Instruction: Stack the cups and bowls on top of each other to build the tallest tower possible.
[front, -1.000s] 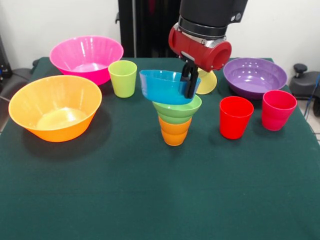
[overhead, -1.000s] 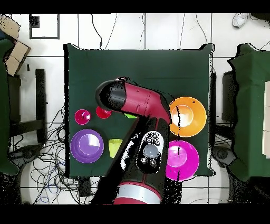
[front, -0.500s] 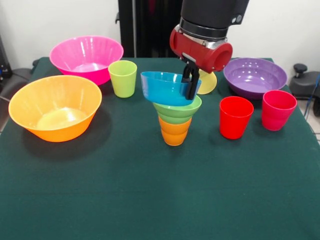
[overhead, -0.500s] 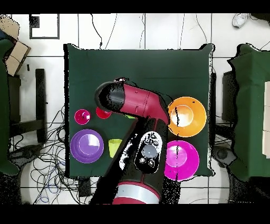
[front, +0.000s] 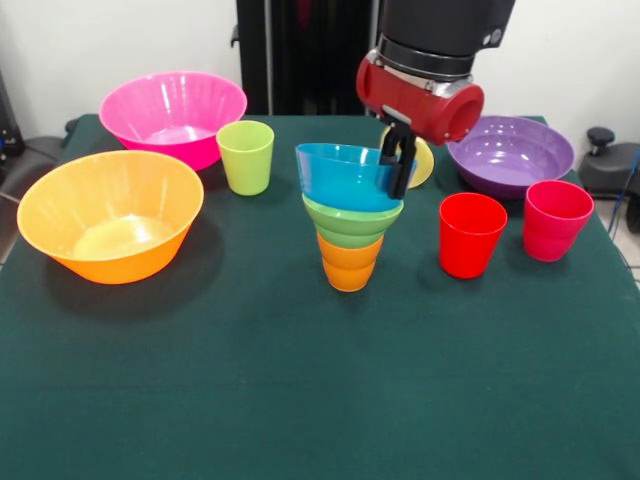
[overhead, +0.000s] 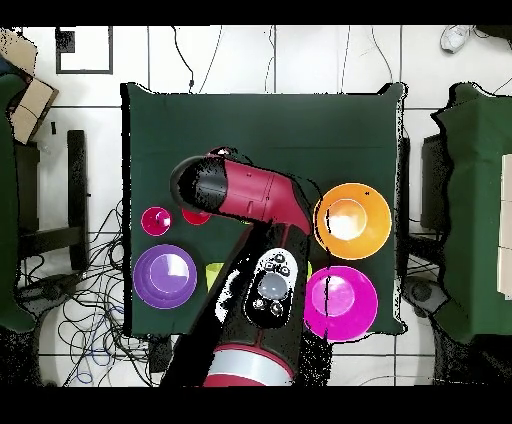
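Note:
The tower stands mid-table in the front view: an orange ribbed cup (front: 349, 262), a small light green bowl (front: 352, 220) on it, and a small blue bowl (front: 345, 178) on top. My gripper (front: 397, 168) is shut on the blue bowl's right rim, and the bowl rests roughly level in the green bowl. A translucent pale yellow cup (front: 421, 166) shows partly behind the gripper. In the overhead view my arm (overhead: 255, 200) hides the tower and the gripper.
A lime green cup (front: 245, 156), a large pink bowl (front: 172, 113) and a large orange bowl (front: 110, 212) stand left of the tower. A red cup (front: 471, 234), a pink-red cup (front: 556, 219) and a purple bowl (front: 510, 152) stand right.
In the front view my gripper has carried the blue bowl to the right. The bowl was tilted and off to the left; now it sits centred and level on the green bowl.

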